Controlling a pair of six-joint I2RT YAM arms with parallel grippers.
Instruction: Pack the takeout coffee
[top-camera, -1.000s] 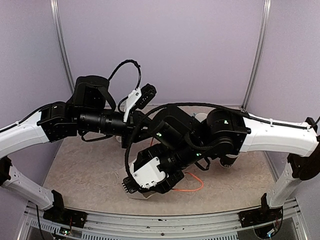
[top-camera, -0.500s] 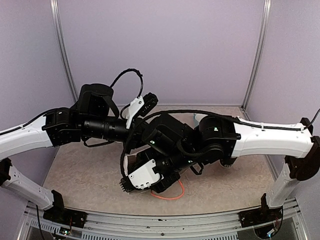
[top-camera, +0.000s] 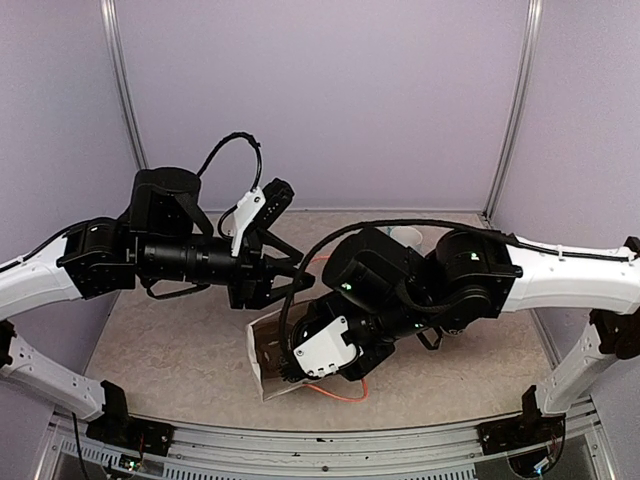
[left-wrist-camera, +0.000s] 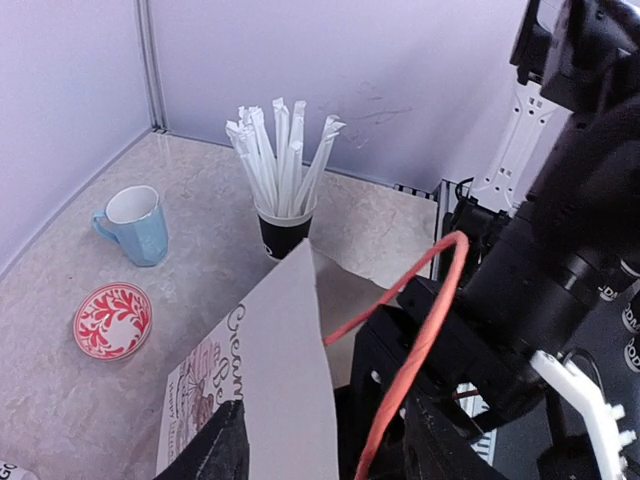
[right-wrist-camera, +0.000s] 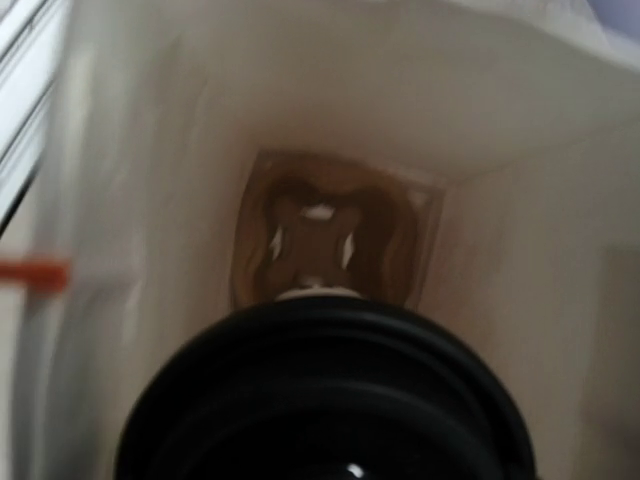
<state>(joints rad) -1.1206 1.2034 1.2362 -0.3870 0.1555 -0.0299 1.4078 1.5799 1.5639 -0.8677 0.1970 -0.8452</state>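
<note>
A white paper bag (top-camera: 262, 345) with an orange cord handle (top-camera: 345, 392) stands open-mouthed near the table's front. My right gripper (top-camera: 290, 365) reaches into it. In the right wrist view the black lid (right-wrist-camera: 320, 400) of a takeout coffee cup fills the bottom, close to the camera. It hides the fingers, and the bag's brown bottom (right-wrist-camera: 330, 240) lies beyond. My left gripper (top-camera: 288, 272) stands open just behind the bag. In the left wrist view the bag's lettered wall (left-wrist-camera: 280, 380) and the handle (left-wrist-camera: 420, 330) rise between its spread fingers (left-wrist-camera: 215, 450).
A dark cup of white straws (left-wrist-camera: 285, 215), a light blue mug (left-wrist-camera: 135, 225) and a red patterned saucer (left-wrist-camera: 112, 320) stand on the beige table (left-wrist-camera: 200, 200) beyond the bag. The right arm's black links (left-wrist-camera: 560, 270) crowd close beside the bag.
My left gripper has opened and let go of the bag, and its arm has drawn back to the left. The right arm has shifted a little right, with its gripper still in the bag.
</note>
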